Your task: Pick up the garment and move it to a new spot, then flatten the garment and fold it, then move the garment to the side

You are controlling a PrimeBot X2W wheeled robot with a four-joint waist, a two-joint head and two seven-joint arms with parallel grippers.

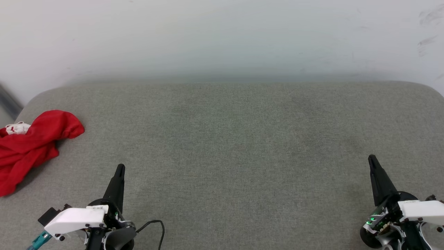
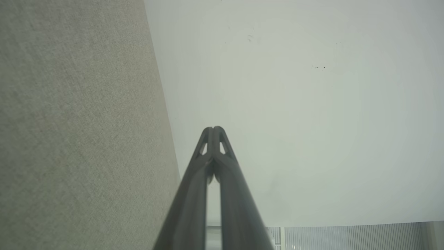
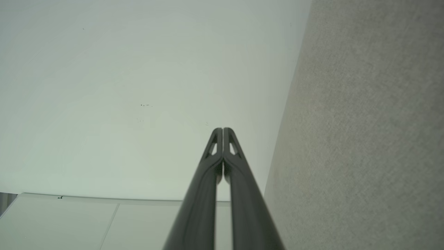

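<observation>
The left claw (image 1: 120,168) is clenched, its 2 dark fingers (image 2: 194,194) pressed together at the tips, with a thin slit between them lower down in its wrist view. It points away from the robot, over the grey fabric surface (image 1: 242,139). Just right of its white wrist housing, a black cable (image 1: 158,225) loops on the fabric. Left of that housing, a teal connector (image 1: 38,239) sticks out.

The garment (image 1: 31,149) lies ahead of this claw and to its left, apart from the fingertips. It is a crumpled red heap at the surface's left edge, cut off by the head view's border. A small white patch (image 1: 17,128) shows at the heap's far-left part. Any lettering is hidden in the folds.

The right claw (image 1: 372,159) is clenched too, its 2 fingers (image 3: 204,194) meeting tip to tip. It points forward over the same surface, well apart from the left claw, with bare fabric between them. The garment lies far off to its left, beyond the other claw.

Ahead of both claws the surface ends at a pale wall (image 1: 222,34) with faint scuff marks near its upper right.
</observation>
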